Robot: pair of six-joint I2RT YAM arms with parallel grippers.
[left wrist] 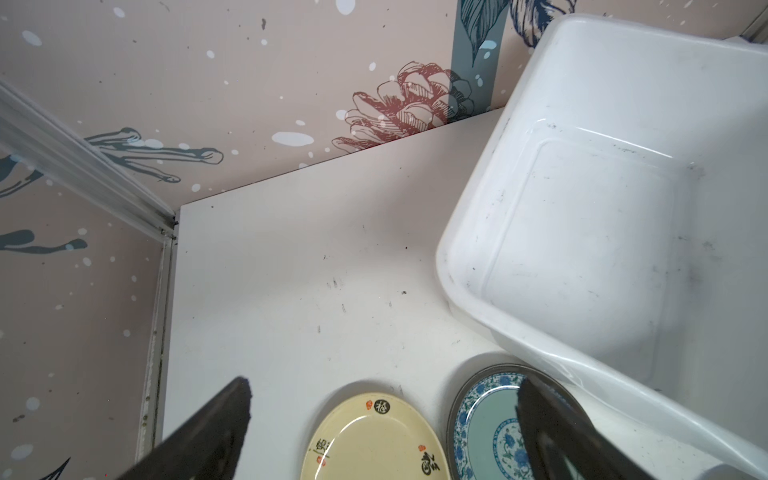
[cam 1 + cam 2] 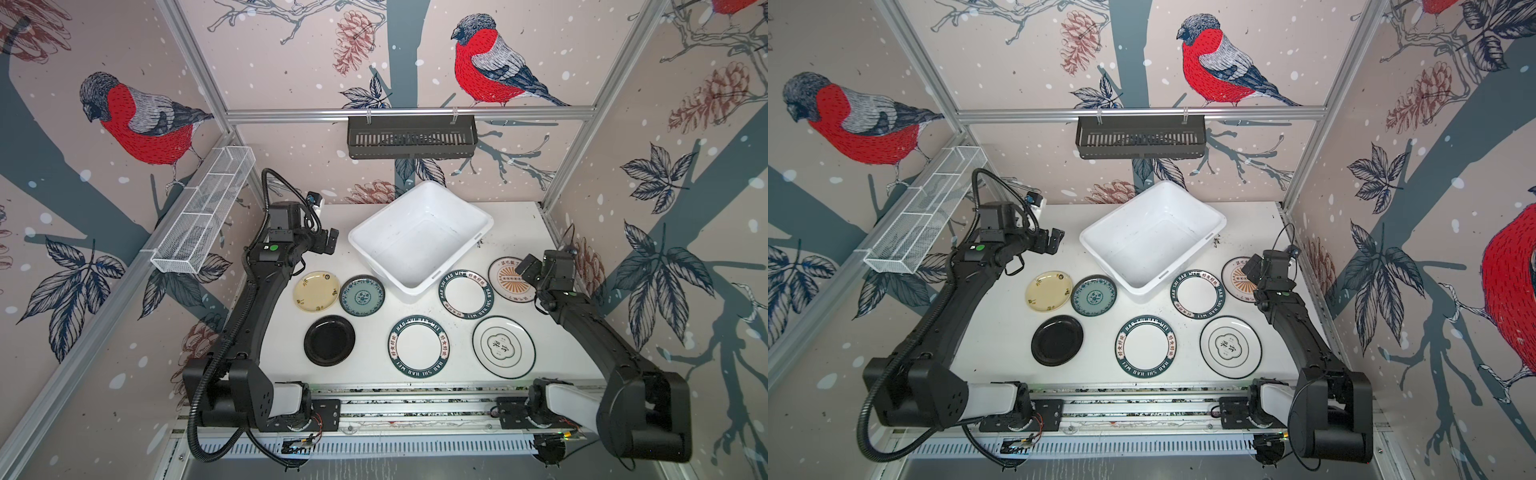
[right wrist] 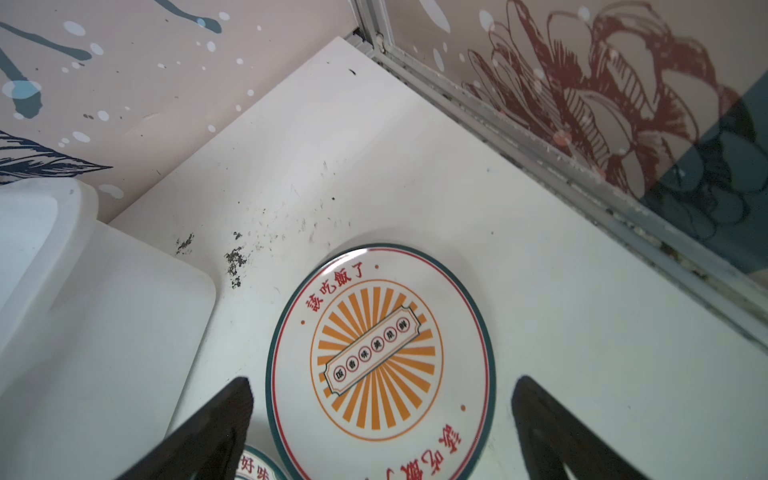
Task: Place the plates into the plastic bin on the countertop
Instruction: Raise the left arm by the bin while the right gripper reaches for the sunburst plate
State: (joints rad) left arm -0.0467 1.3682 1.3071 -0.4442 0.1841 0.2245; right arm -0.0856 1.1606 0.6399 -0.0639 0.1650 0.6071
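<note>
Several plates lie flat on the white countertop (image 2: 374, 374) in front of the white plastic bin (image 2: 415, 286), which holds nothing. On the left are a cream-yellow plate (image 2: 316, 291), a teal patterned one (image 2: 362, 296) and a black one (image 2: 329, 340). Two white plates with lettered rims (image 2: 419, 347) (image 2: 464, 294) and an emblem plate (image 2: 503, 347) lie further right. My left gripper (image 2: 328, 241) hangs open left of the bin, above the cream plate (image 1: 374, 436). My right gripper (image 2: 525, 266) stands open over the brown-patterned plate (image 3: 380, 332), touching nothing.
A black slotted rack (image 2: 411, 137) hangs on the back wall. A white wire mesh tray (image 2: 203, 216) is fixed to the left wall. Aluminium frame posts and side walls close in the countertop. The bin's outer wall (image 3: 83, 311) stands to the left of the right gripper.
</note>
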